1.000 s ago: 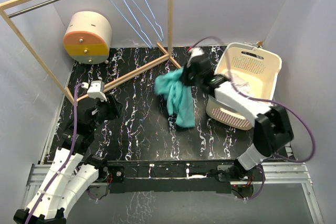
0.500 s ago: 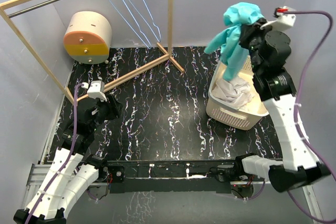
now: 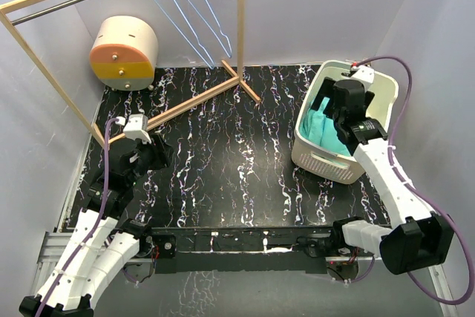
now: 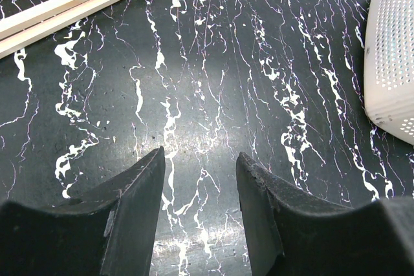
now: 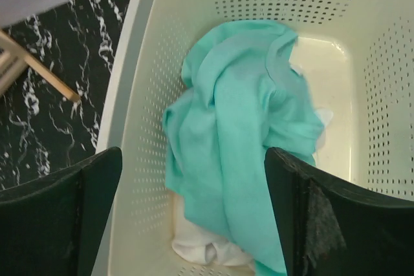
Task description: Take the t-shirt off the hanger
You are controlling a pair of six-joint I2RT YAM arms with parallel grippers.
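I note right pincer [image 5: 193, 185] spread, empty; t-shirt [image 5: 239, 127] heaped directly beneath in basket [image 5: 139, 95]; left pincer [image 4: 200, 179] half-spread, idle, well apart.

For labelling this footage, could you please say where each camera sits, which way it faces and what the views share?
Top external: fixed high behind the arms, looking down on the table; both arms show from base to gripper.
Left wrist: on the left arm, facing down at the table; open fingers of the left gripper frame the bottom.
Right wrist: above the basket, looking into it at the t-shirt; spread fingers of the right gripper sit in the lower corners.
Shared: the basket, in all three.
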